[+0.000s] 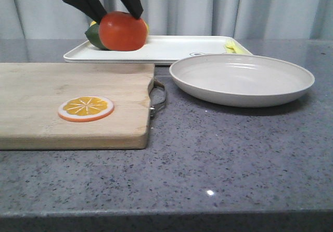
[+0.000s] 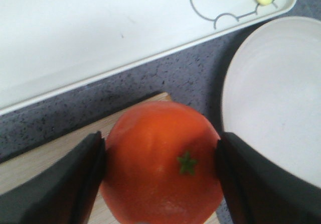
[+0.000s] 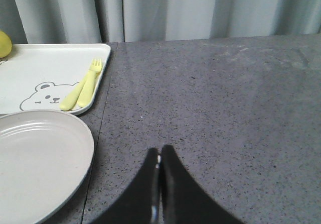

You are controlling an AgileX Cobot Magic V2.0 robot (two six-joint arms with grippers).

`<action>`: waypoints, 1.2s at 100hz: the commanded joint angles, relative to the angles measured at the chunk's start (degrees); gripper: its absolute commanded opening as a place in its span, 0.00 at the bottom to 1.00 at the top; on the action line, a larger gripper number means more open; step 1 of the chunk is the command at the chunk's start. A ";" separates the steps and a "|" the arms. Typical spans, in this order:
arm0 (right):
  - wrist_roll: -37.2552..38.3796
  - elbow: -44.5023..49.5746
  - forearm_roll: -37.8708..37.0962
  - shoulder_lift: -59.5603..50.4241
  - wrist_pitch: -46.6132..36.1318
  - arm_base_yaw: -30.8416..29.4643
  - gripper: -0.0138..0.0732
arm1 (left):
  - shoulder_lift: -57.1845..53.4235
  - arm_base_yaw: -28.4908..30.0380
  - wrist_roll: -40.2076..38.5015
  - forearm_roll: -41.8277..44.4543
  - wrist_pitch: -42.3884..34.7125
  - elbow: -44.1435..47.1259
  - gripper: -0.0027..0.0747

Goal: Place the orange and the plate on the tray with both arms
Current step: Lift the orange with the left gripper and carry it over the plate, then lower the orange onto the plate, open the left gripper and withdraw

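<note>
Orange [image 2: 160, 163] pinched between left end effector [image 2: 160, 176] fingers; right end effector [image 3: 160, 158] pressed together, apart from plate [image 3: 35, 158]

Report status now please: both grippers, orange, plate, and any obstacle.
Left gripper shut on orange, lifted near tray. Right gripper shut, empty. Plate on table, off tray. Fork lies on tray.

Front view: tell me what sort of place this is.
Probably a mock kitchen counter set up for robot trials: a speckled grey stone-look worktop, a wooden cutting board with an orange slice, a plain curtain behind.
</note>
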 commanded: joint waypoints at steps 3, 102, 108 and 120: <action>-0.66 -2.03 -0.75 0.56 -4.33 -0.33 0.09 | -2.98 -1.94 0.00 -2.89 -1.98 -2.91 0.44; -0.66 -2.03 -0.75 0.56 -3.38 -0.33 0.09 | 13.98 -17.06 0.00 -7.79 -3.59 -16.70 0.44; -0.66 -2.03 -0.75 0.56 -3.31 -0.33 0.09 | 13.98 -17.06 0.00 -7.79 -3.59 -16.84 0.46; -0.66 -2.03 -0.75 0.56 -3.01 -0.33 0.09 | 13.98 -17.06 0.00 -7.79 -3.59 -17.04 0.63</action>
